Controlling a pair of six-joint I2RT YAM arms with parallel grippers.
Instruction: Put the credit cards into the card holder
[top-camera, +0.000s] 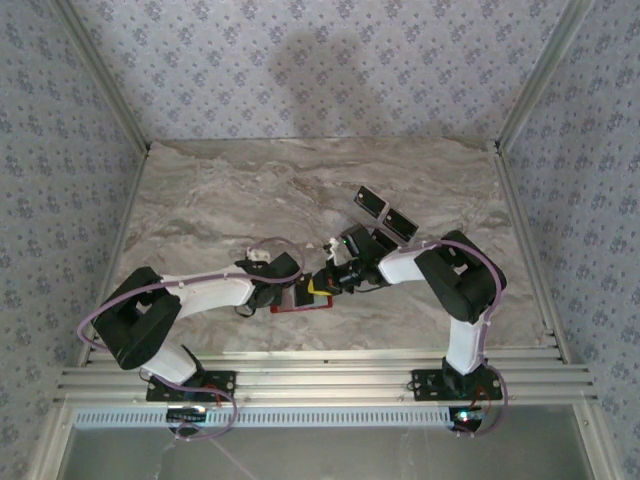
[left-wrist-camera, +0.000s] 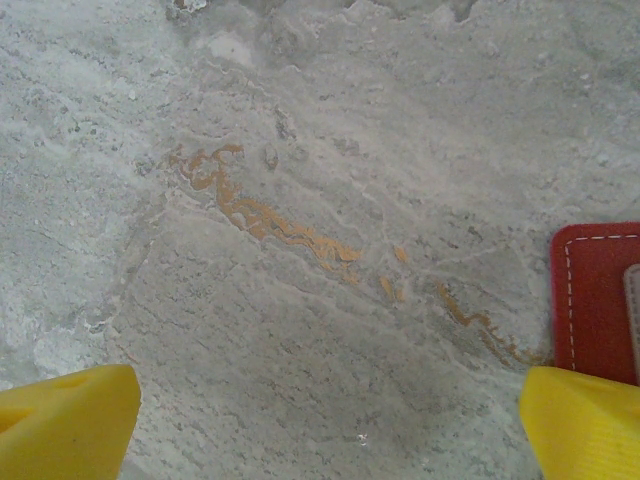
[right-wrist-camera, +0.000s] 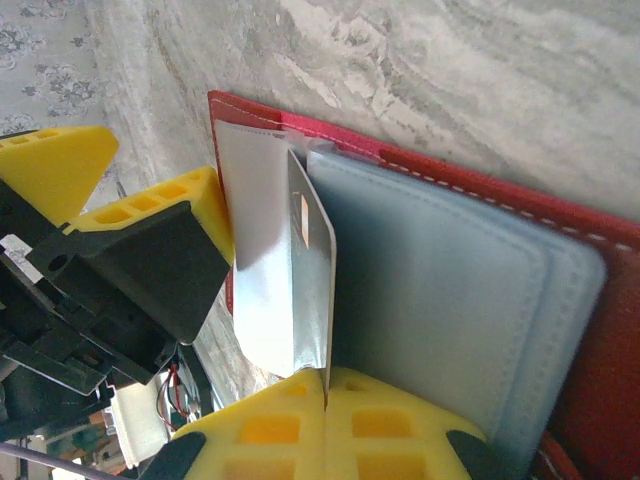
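Red card holder (right-wrist-camera: 605, 400), white-stitched, grey-lined, glossy silvery card (right-wrist-camera: 280, 270)

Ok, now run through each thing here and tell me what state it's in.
Card holder: open, flat on the table.
Silvery card: gripped at one edge, tilted up over the holder's pockets.
Farther black card: loose, flat on the table.
Nearer black card: loose, flat beside it.
Right gripper: shut on the silvery card.
Left gripper: open, empty.
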